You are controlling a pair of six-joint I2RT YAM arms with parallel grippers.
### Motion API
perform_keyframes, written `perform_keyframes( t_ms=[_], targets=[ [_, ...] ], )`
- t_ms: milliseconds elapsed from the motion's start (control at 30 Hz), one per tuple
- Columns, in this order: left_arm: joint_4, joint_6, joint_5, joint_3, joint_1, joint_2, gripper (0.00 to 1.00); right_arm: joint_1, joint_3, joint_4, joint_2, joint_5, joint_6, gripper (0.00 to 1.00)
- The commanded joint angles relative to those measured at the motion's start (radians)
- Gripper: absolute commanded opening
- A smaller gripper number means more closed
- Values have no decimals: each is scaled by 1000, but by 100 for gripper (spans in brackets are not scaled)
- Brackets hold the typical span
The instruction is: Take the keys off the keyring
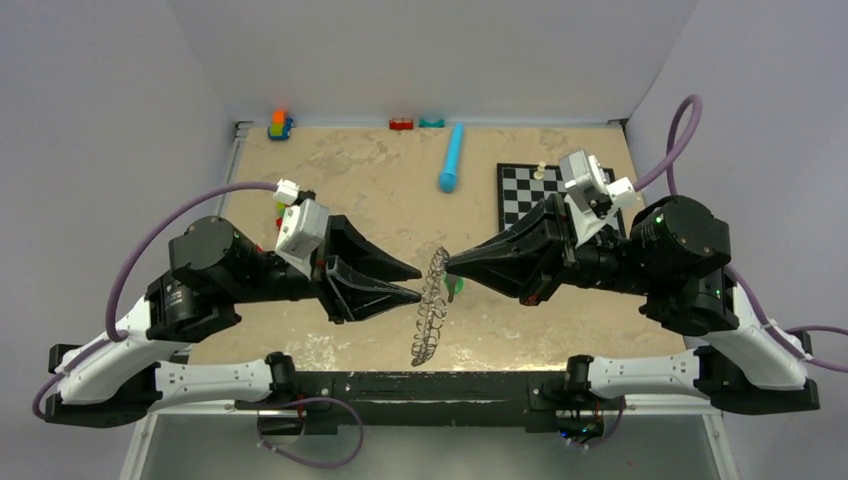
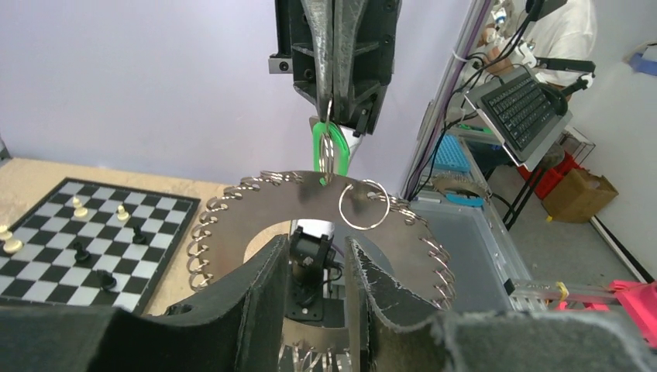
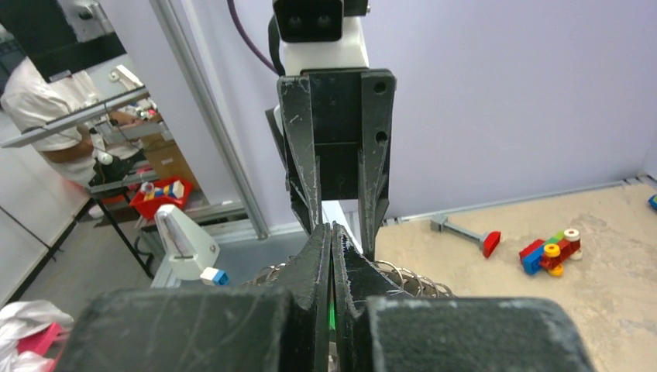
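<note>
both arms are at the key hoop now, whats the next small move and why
Probably a short move of the left gripper in to the keyring to close on it, with the right gripper holding steady. The right's jaws look shut on the small split ring of the green key, which is still threaded through the hoop's edge, and the left's fingers are part open just short of the hoop's band.

- My table (image 1: 350, 190): tan, mottled surface.
- Blue cylinder (image 1: 451, 159) lies on it, far centre.
- Chessboard (image 1: 525, 190) lies far right.
- Coloured blocks (image 1: 280, 124) rest at far left edge.
</note>
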Motion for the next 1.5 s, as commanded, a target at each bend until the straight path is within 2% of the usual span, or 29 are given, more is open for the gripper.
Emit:
perform_keyframes(
  t_ms=[0,233,533,700,1067,1467],
  targets=[
    [164,19,38,-35,1,-25,36,-4,-4,120,-18,35,22,0],
    [302,19,29,-89,0,-40,35,-2,-19,149,-20,28,30,0],
    [381,20,12,-107,-3,-16,31,-3,-21,168,-17,24,30,0],
    [386,25,-1,-115,-4,-16,25,-2,-24,176,-17,15,32,0],
    [422,26,6,-108,-5,-3,23,-4,-22,183,-9,5,31,0],
    [418,29,2,-105,-5,-1,10,-2,-21,188,-6,0,29,0]
  ],
)
